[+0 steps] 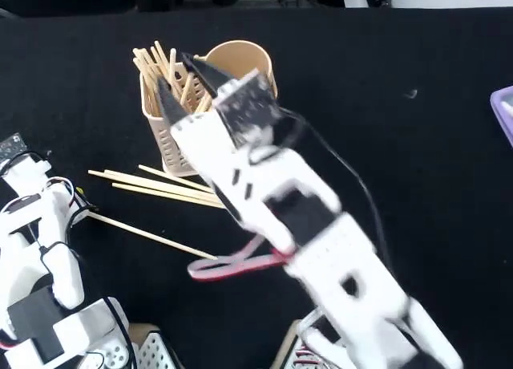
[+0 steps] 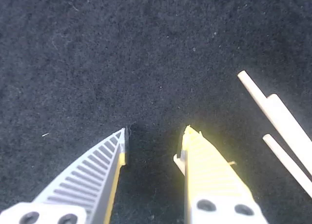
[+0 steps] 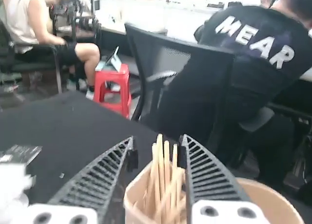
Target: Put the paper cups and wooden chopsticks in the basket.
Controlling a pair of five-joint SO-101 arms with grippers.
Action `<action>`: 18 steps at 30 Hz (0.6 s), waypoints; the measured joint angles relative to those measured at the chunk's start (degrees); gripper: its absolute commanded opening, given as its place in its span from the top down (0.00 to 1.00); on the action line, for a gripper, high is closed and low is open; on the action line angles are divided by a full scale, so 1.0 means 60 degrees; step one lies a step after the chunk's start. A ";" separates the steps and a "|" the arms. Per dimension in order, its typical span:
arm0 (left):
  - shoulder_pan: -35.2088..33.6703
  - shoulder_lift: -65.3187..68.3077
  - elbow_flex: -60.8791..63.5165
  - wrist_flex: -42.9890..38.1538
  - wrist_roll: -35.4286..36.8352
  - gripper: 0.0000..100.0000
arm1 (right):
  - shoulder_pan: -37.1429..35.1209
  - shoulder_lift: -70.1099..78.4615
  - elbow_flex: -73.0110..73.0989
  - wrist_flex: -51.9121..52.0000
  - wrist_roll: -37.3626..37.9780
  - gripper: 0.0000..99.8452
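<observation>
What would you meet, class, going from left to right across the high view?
The left arm → basket holding chopsticks → paper cup → purple object at the right edge.

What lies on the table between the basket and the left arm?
Loose wooden chopsticks lie flat between the basket and the left arm, as the high view shows.
</observation>
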 measured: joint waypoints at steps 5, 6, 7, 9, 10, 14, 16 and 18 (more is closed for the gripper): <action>0.0000 0.0000 0.0000 0.0000 0.0000 0.81 | 0.0659 -0.2095 0.0205 0.4132 0.0000 0.86; 0.0000 0.0000 0.0000 0.0000 0.0000 0.81 | 0.0835 -0.2330 0.0440 0.4894 -0.0015 0.86; 0.0000 0.0000 0.0000 0.0000 0.0000 0.81 | 0.0982 -0.2462 0.0777 0.5495 -0.0015 0.86; 0.0000 0.0000 0.0000 0.0000 0.0000 0.81 | 0.1070 -0.2505 0.1788 0.6051 0.0059 0.86; 0.0000 0.0000 0.0000 0.0000 0.0000 0.81 | 0.1099 -0.2491 0.2388 0.6066 0.0234 0.86; 0.0000 0.0000 0.0000 0.0000 0.0000 0.81 | 0.1084 -0.2198 0.4952 0.4835 0.1128 0.86; 0.0000 0.0000 0.0000 0.0000 0.0000 0.81 | 0.1084 -0.1905 0.5949 0.3883 0.1509 0.86; 0.0000 0.0000 0.0000 0.0000 0.0000 0.81 | 0.1084 -0.1597 0.6476 0.3136 0.1875 0.83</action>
